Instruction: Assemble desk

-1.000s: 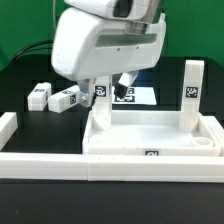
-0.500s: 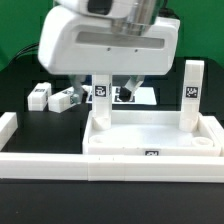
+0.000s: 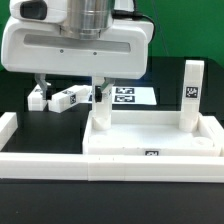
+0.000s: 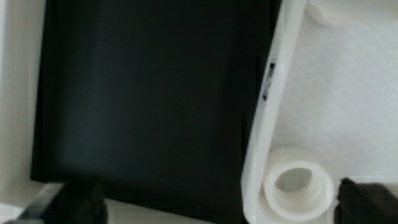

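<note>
The white tray-like tabletop [image 3: 150,133] lies rim up near the front rail. One leg [image 3: 192,90] stands upright at its far corner on the exterior view's right. A second leg [image 3: 102,108] stands at its far corner on the left. Two loose legs [image 3: 40,97] [image 3: 68,99] lie on the black table to the left. My gripper [image 3: 70,88] hangs open and empty above the tabletop's near left corner. In the wrist view my gripper [image 4: 221,203] straddles the tabletop's rim [image 4: 270,110] with a round socket [image 4: 294,183]; it touches nothing.
The marker board [image 3: 132,96] lies behind the tabletop. A long white rail [image 3: 60,166] runs along the front, and a short rail [image 3: 8,126] stands at the left. My large white hand hides much of the back of the scene.
My hand has moved toward the exterior view's left, from over the tabletop to over its near left corner. The jaws stay open. No part has moved.
</note>
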Robot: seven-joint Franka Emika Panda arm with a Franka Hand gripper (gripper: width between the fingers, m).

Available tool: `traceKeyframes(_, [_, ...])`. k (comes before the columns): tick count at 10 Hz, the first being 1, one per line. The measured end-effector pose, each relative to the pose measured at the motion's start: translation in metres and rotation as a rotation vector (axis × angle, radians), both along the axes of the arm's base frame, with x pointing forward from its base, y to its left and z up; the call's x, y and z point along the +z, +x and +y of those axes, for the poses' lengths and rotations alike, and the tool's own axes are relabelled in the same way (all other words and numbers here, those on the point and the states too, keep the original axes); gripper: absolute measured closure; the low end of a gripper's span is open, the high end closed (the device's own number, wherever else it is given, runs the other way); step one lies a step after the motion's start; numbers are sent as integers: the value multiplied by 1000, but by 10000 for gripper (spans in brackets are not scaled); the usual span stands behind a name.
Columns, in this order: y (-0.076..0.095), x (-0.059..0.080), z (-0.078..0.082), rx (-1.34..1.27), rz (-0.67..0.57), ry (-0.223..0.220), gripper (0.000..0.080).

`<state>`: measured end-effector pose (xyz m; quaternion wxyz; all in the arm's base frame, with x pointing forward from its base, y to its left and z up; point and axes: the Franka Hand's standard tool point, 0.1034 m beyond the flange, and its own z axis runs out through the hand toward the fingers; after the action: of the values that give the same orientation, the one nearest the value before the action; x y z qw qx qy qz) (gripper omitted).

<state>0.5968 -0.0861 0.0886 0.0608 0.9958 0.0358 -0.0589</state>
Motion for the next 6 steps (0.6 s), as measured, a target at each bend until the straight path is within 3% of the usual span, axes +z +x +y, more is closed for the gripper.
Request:
traceKeyframes(2, [0, -1, 1, -126, -15, -15, 151])
traceKeyframes(3, [-6, -3, -2, -198, -3, 12, 151])
traceKeyframes(4, [-19, -5, -20, -310, 30, 59, 151])
traceKeyframes(5, [-27, -5, -39, -321, 41, 63, 151])
traceKeyframes(6, [-45, -11, -55, -358, 62, 83, 151])
